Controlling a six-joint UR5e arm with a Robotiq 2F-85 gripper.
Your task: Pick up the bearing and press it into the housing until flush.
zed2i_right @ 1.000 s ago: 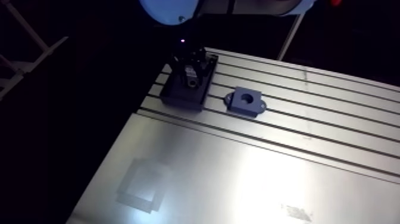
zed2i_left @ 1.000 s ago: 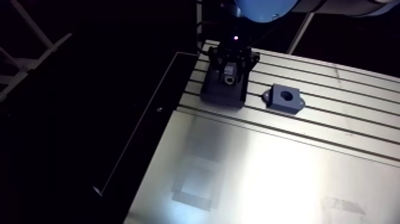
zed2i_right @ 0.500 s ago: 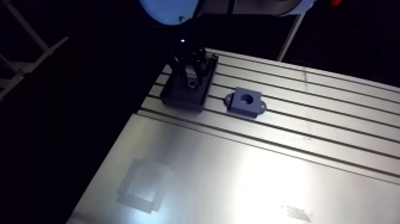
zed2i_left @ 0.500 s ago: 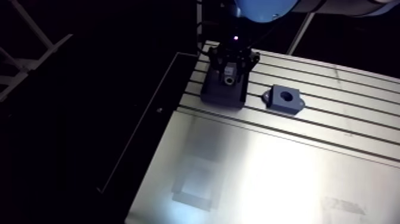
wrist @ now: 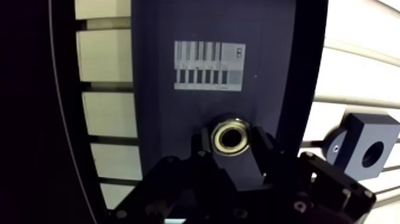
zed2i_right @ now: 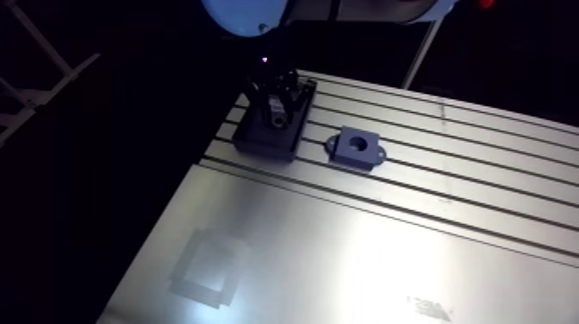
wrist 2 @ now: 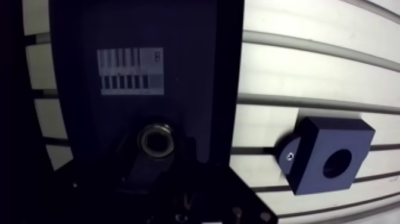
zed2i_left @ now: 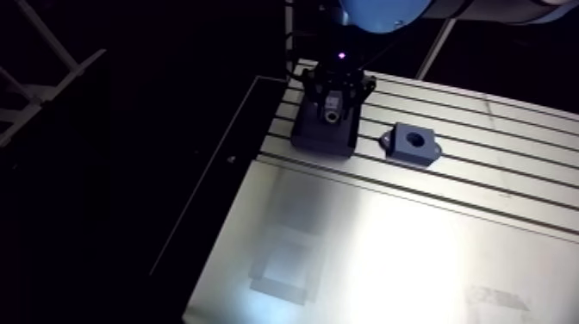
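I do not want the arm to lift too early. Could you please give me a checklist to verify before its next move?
1. Bearing lies flat on the dark tray: ok.
2. Gripper is centred over the bearing: ok.
3. Gripper has a firm hold on the bearing: cannot tell.
4. Housing bore is empty and ready to receive the bearing: ok.
5. Housing stands on the slotted table beside the tray, not touching it: ok.
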